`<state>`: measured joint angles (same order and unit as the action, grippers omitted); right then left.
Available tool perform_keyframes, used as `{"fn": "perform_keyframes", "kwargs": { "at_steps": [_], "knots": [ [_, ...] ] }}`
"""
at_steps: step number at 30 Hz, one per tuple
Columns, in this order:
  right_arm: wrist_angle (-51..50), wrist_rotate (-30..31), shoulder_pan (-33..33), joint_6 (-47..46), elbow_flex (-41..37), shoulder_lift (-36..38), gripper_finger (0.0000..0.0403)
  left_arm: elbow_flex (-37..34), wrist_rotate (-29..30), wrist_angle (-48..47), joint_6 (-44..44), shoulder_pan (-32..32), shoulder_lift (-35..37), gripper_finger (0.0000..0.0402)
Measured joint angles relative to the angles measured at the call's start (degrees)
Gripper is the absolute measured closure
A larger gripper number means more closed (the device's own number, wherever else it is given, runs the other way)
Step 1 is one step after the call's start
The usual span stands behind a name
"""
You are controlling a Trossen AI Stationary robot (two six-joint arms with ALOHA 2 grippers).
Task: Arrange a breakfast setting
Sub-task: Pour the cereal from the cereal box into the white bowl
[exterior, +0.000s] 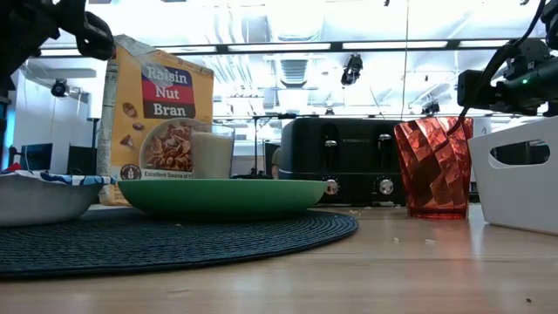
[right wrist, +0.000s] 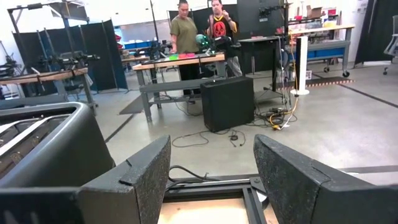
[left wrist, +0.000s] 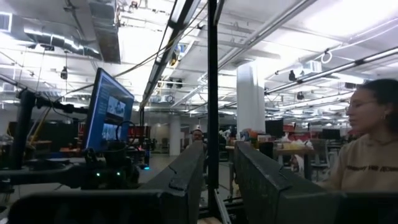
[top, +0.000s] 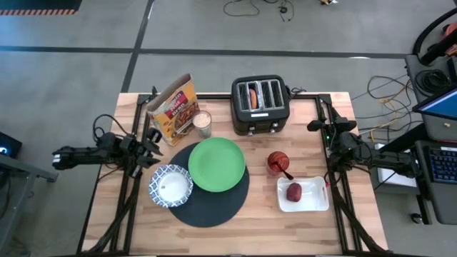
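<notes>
The round dark placemat lies at the table's middle front. The green plate rests on its far part, and the blue-and-white bowl on its left edge. Right of them stands the red cup. The dark red fruit lies in a white tray. A bagel sticks up from a slot of the black toaster. My left gripper is open at the table's left edge, tipped upward. My right gripper is open at the right edge, level, pointing past the toaster.
A Raisin Nut Bran box and a glass of milk stand at the far left, behind the plate. A black frame rims the table. People stand in the room beyond the table.
</notes>
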<state>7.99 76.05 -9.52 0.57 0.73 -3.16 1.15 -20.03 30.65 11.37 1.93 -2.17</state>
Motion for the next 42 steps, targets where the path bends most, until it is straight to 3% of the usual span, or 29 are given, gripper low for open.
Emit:
{"fn": "perform_keyframes", "kwargs": {
  "at_steps": [5,10,13,19,22,34,42],
  "knots": [
    [0.01,-0.03,0.0,-1.36,0.0,0.0,0.0184,0.0,0.0,0.0,0.81,0.0,0.0,0.0326],
    [0.0,-4.57,0.17,-11.86,0.0,0.0,0.0184,0.0,0.0,0.21,1.13,0.0,0.0,0.0326],
    [1.16,-16.44,0.22,-18.56,0.0,0.0,0.0184,0.0,0.0,0.31,0.13,0.0,0.0,0.0326],
    [8.05,-46.05,0.26,-17.29,0.0,0.0,0.0184,0.0,0.07,4.26,-2.12,0.0,0.0,0.0326],
    [12.38,-55.22,0.26,-17.21,0.02,0.0,0.0184,0.01,0.09,6.82,-2.31,0.0,0.0,0.0326],
    [9.71,-63.11,0.28,-18.48,7.18,-5.01,0.0184,0.0,0.93,16.34,-6.28,0.0,0.02,0.0326],
    [1.46,-63.23,0.26,-14.43,14.87,-14.25,0.0184,0.0,9.39,16.5,-6.38,0.0,-1.13,0.0326]
  ]
}}
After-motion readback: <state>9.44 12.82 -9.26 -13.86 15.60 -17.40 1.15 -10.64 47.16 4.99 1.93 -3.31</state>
